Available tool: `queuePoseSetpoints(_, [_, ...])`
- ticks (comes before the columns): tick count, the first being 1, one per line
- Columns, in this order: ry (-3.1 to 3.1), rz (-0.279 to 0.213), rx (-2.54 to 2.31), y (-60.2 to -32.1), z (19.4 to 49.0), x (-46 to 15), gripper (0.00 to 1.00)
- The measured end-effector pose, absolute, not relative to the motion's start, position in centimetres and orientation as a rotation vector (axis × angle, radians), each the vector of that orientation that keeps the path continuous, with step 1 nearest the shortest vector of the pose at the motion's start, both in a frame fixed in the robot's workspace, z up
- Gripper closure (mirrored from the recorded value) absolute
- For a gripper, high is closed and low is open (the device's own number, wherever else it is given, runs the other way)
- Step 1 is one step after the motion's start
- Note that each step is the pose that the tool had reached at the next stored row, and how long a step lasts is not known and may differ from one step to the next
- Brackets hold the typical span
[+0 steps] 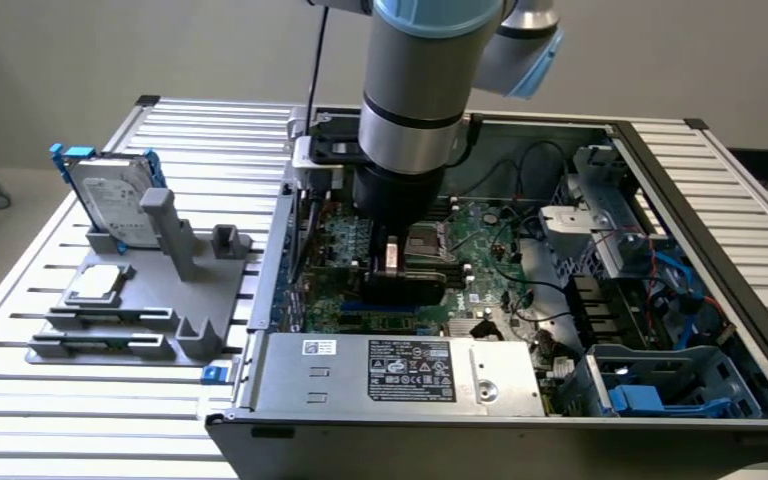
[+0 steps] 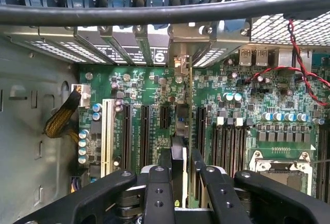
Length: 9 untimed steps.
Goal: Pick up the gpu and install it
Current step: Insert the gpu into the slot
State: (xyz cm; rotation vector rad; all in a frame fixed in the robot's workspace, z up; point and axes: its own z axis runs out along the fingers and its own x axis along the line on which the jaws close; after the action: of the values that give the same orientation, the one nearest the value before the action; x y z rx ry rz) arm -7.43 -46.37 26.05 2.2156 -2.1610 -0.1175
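The gpu (image 2: 180, 123) was seen edge-on in the wrist view, clamped upright between the fingers of the gripper (image 2: 183, 170), so that it hung directly beneath the tool rather than off to a side. Its long axis was laid along the black expansion slots (image 2: 145, 131) of the motherboard (image 2: 242, 115), with its bracket end pointed towards the slotted rear wall (image 2: 129, 48) of the computer case (image 1: 491, 450). Its lower edge was judged to be just above, or already touching, 1 of the slots; which could not be told. In the exterior view the arm (image 1: 418, 90) was held almost vertical, its wrist set inside the open case and pointed straight down over the board. The hard drive (image 1: 111, 195) and CPU chip (image 1: 97, 283) were seen on the grey fixture (image 1: 144, 290), well apart at the exterior view's left.
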Motion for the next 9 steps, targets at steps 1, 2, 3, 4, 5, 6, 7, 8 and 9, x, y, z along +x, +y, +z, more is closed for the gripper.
queuePoseSetpoints(1, [-2.162,-0.118,2.213,-46.37,26.00,-7.42,0.74])
queuePoseSetpoints(2, [-2.164,-0.119,2.212,-46.36,25.93,-7.41,0.74])
queuePoseSetpoints(3, [-2.165,-0.120,2.210,-46.35,25.85,-7.40,0.74])
queuePoseSetpoints(4, [-2.166,-0.120,2.209,-46.34,25.77,-7.38,0.74])
queuePoseSetpoints(5, [-2.167,-0.120,2.208,-46.33,25.69,-7.37,0.74])
queuePoseSetpoints(6, [-2.169,-0.121,2.207,-46.32,25.61,-7.36,0.74])
queuePoseSetpoints(7, [-2.170,-0.121,2.205,-46.32,25.55,-7.36,0.74])
queuePoseSetpoints(8, [-2.172,-0.122,2.203,-46.31,25.49,-7.35,0.74])
queuePoseSetpoints(9, [-2.174,-0.124,2.201,-46.31,25.39,-7.34,0.74])
